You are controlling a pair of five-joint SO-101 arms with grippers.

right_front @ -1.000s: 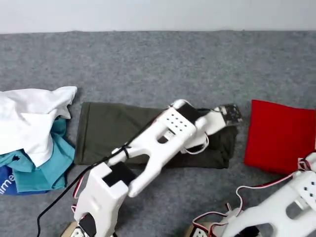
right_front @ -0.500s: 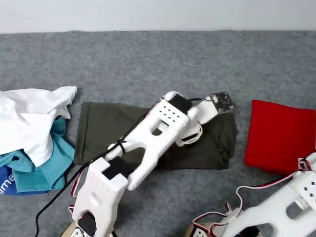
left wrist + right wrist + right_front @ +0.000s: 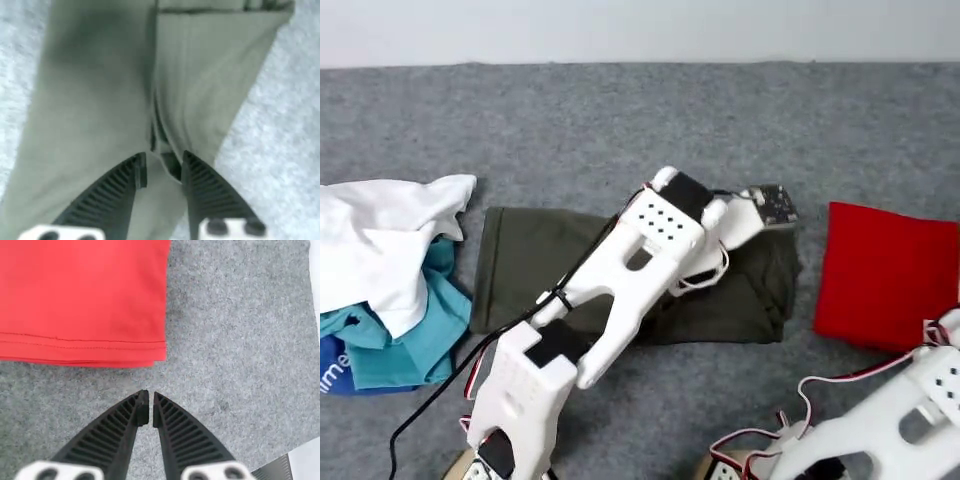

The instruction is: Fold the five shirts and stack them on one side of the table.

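Grey mat [image 3: 620, 130], high view: shows olive shirt [image 3: 535, 265] flat at centre, L arm [image 3: 640, 250] stretched over its R end. Shows red shirt [image 3: 880, 275] folded near R edge, apart from olive shirt; white shirt [image 3: 380, 235], teal shirt [image 3: 410, 340], blue shirt [image 3: 335, 375] heaped at L edge.

L wrist view: finds left gripper [image 3: 162, 162] part open just above olive shirt, tips apart.

R wrist view: finds right gripper [image 3: 148, 407] w/ tips together over bare mat, near red shirt's hem, not touching.

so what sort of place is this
Probably a robot test bench, not a home: a table covered in grey felt, a white left arm and right arm at its near edge, and an olive shirt and a folded red shirt laid out.
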